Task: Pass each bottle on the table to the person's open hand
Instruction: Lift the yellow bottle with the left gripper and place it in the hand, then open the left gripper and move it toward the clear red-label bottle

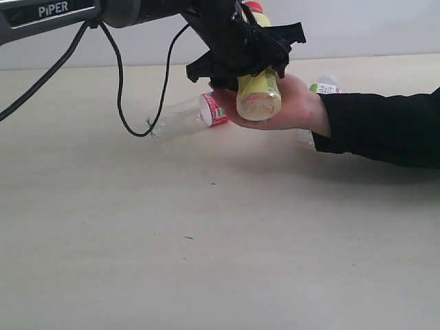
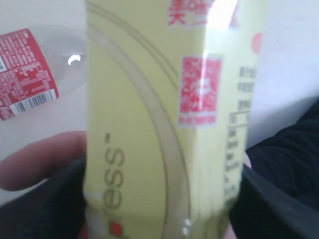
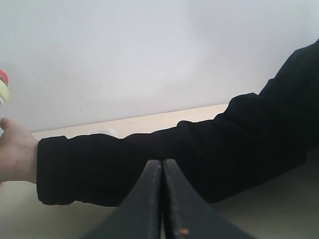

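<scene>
My left gripper (image 1: pixel 256 67) is opening around the yellow-labelled bottle (image 1: pixel 259 93) with the red cap, held tilted so its base lies on the palm of the person's open hand (image 1: pixel 292 106). In the left wrist view that yellow-labelled bottle (image 2: pixel 164 124) fills the frame between my dark fingers (image 2: pixel 45 209). The clear bottle with the red label (image 1: pixel 189 113) lies on its side on the table (image 1: pixel 206 240), just left of the hand. A white bottle with a green label (image 1: pixel 323 86) is partly hidden behind the wrist. My right gripper (image 3: pixel 162 167) is shut and empty. The orange-green labelled bottle is out of view.
The person's arm in a black sleeve (image 1: pixel 385 127) stretches in from the right over the table, and it crosses right in front of my right gripper as the black sleeve (image 3: pixel 199 154). A black cable (image 1: pixel 120 82) hangs from the left arm.
</scene>
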Available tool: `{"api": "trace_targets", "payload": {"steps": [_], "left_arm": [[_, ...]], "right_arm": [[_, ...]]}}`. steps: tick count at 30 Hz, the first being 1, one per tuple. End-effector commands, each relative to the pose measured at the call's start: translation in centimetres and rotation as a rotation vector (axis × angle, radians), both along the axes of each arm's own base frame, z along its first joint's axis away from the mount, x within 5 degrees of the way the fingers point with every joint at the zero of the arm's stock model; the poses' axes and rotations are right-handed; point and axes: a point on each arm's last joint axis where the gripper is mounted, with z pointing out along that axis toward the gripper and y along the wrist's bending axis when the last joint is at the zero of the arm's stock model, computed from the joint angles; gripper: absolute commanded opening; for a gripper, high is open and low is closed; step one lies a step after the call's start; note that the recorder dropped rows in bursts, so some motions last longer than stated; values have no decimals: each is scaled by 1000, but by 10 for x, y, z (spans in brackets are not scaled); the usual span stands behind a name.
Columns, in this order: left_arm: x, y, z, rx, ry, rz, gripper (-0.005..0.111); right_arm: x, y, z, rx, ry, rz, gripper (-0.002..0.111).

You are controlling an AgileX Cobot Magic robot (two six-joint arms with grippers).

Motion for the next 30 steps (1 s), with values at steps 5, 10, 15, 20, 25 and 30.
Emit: {"api": "trace_targets", "payload": {"steps": [5, 10, 15, 20, 25, 30], "left_arm": [[2, -1, 8, -30, -34, 2, 92], [1, 0, 12, 2, -70, -59, 92], [-4, 4, 28, 12, -85, -84, 92], [-11, 10, 46, 45, -120, -148, 92], [-20, 18, 67, 95, -153, -232, 92], [-35, 30, 88, 182, -170, -356, 92]], "right_arm": [[0, 0, -2, -3, 1, -3, 0], [0, 0, -2, -3, 1, -3, 0], [0, 0, -2, -3, 1, -3, 0], [0, 0, -2, -3, 1, -3, 0], [0, 0, -2, -3, 3, -3, 0], [0, 0, -2, -3, 3, -3, 0]]}}
